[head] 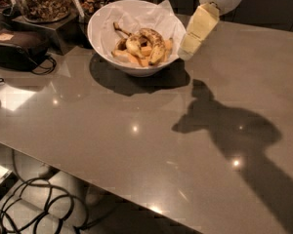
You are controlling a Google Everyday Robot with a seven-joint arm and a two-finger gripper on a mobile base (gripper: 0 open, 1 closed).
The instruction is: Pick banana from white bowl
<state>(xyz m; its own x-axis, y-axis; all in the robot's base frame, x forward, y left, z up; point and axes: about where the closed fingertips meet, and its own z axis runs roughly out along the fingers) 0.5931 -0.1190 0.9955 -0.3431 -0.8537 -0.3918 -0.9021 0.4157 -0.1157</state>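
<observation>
Holding the gripper [187,50] just beside the white bowl [98,43], near the banana [156,44]; its fingers are spread wide.

The gripper [189,45] hung just beside the right rim of the white bowl [98,43], above the grey table [136,145], where the arm's dark shadow [229,126] fell. Inside the paper-lined bowl the speckled banana [156,45] lay curved along the right side, next to a shorter banana [133,44] and orange fruit chunks [145,50]. Behind the bowl stood a glass jar of nuts [41,1], and a dark case [14,45] lay at the left.
</observation>
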